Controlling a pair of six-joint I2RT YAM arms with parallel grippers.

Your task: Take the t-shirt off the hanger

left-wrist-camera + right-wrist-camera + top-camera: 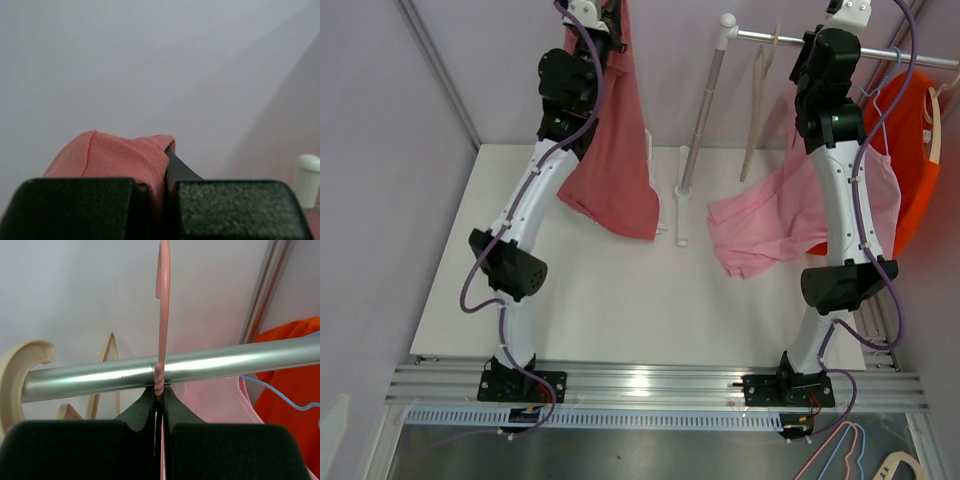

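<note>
My left gripper (166, 167) is shut on a fold of a salmon-red t-shirt (117, 155). In the top view that shirt (615, 150) hangs from the gripper (610, 18) at the back left, with its hem on the white table (610, 300). My right gripper (160, 392) is shut on the neck of a pink hanger (163, 300), just under the metal rail (210, 365). A light pink t-shirt (765, 225) hangs below it and droops onto the table. The right arm (830, 90) hides the hanger in the top view.
A beige hanger (760, 90) hangs on the rail (775, 38) left of my right gripper. The rack post (703, 120) stands mid-table. An orange garment (910, 170) on a beige hanger hangs at the far right. Loose hangers (850, 455) lie below the table's near edge.
</note>
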